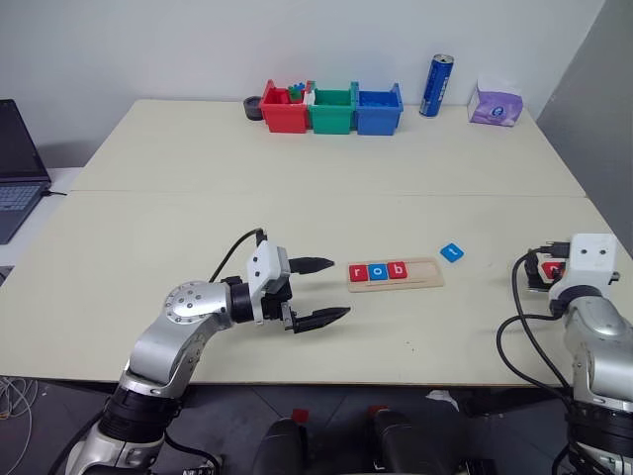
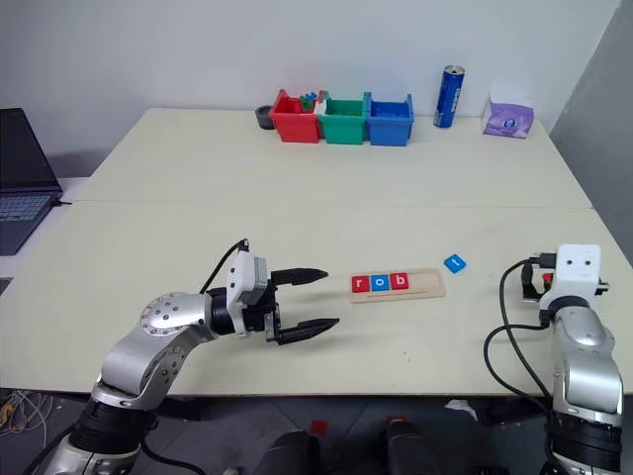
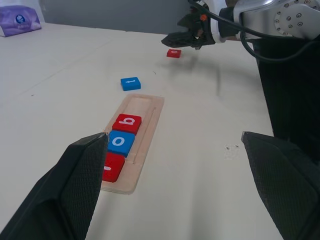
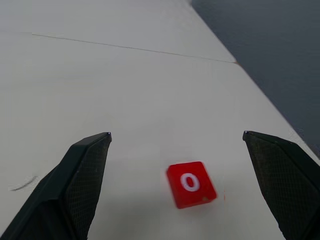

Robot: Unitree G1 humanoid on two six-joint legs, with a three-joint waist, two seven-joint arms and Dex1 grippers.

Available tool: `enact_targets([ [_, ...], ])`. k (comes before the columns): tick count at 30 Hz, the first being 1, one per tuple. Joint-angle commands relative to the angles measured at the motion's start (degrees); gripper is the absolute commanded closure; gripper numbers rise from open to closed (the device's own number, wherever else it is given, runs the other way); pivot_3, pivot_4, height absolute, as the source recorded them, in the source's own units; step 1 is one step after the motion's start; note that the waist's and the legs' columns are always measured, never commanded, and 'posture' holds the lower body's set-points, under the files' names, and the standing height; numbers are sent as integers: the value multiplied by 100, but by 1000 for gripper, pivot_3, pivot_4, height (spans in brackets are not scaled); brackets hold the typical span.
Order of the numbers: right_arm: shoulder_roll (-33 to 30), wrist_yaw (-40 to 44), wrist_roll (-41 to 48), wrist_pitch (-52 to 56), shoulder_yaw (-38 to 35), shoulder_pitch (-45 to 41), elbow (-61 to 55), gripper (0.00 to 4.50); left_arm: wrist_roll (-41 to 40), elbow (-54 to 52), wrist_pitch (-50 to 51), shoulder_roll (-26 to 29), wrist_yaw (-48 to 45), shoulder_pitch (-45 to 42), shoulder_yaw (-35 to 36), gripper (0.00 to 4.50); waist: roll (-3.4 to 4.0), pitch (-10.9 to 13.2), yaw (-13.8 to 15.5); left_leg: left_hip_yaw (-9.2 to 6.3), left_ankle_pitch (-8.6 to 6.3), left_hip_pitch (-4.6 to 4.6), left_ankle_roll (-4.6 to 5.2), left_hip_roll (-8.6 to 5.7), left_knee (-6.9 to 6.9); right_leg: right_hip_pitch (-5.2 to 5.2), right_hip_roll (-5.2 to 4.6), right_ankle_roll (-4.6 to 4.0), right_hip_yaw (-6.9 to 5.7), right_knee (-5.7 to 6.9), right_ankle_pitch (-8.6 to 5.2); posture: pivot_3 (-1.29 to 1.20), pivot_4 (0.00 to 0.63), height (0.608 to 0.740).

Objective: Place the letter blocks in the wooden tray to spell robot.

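Long pale wooden tray (image 1: 396, 274) lying centre of table, holding red r, blue o, red b tiles (image 1: 378, 271) at left end; right two slots standing bare.

Left gripper (image 1: 318, 290) hovering just left of tray, fingers wide apart, holding nothing.

Right gripper (image 4: 176, 150) at right table edge, fingers spread wide, empty, framing red o tile (image 4: 191, 184).

Blue tile (image 1: 452, 252), probably t, waiting just beyond tray's right end.

Step in hand: fetching second o. Next move is calling for closing squarely on red tile, then carrying it to fourth slot.
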Motion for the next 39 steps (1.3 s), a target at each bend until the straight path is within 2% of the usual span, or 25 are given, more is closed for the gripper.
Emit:
enact_targets([
  [1, -111, -20, 89, 5, -290, 87, 70, 14, -8, -57, -75, -53, -45, -58, -31, 0, 0, 0, 0, 0, 0, 0, 0, 1, 0, 0, 0, 0, 0, 0, 0, 0, 150, 740],
  [8, -107, 407, 697, 149, -483, -70, 610, 14, -13, -31, -54, -73, -72, -94, -45, 0, 1, 0, -9, 2, 0, 3, 1, 3, 0, 0, 6, 0, 1, 1, 0, 0, 150, 740],
  [18, -584, 860, 826, -524, -408, -544, 2149, 14, -13, -95, -12, -47, -73, -57, -15, 0, 2, -1, -5, 4, 0, 2, 1, 2, 0, 0, 7, 0, 2, -1, 0, 0, 150, 740],
  [24, -576, 875, 931, -677, -433, -687, 2602, 14, -8, -123, 1, -27, -47, -27, 19, 0, 1, -1, -6, 4, 0, 3, 1, 2, 1, 3, 8, 0, 3, -1, 0, 0, 150, 740],
  [26, -559, 857, 969, -722, -441, -689, 2647, 561, -9, -132, 1, -23, -34, -17, 27, 0, 1, -1, -5, 5, 0, 5, 1, 2, 1, 4, 8, 0, 5, 0, 1, 0, 150, 740],
  [33, -467, 782, 1094, -731, -441, -653, 2582, 2945, -5, -123, -13, -12, 1, -31, 25, 0, 1, -1, 3, 3, 0, 3, 1, 1, 2, 5, 6, 0, 4, -1, 0, 0, 150, 740],
  [36, -431, 659, 1095, -728, -444, -611, 2423, 3046, -3, -102, -19, -19, 3, -60, 22, 0, 1, -1, 3, 4, 0, 4, 1, 1, 3, 5, 6, 0, 5, -1, 1, 0, 150, 740],
  [39, -248, 425, 1085, -169, -222, -322, 1435, 3046, -1, -109, -31, -19, 5, -53, 27, 0, 3, -2, 10, -4, 0, 1, 0, 3, 0, 5, 6, 0, 6, -1, 0, 0, 150, 740],
])
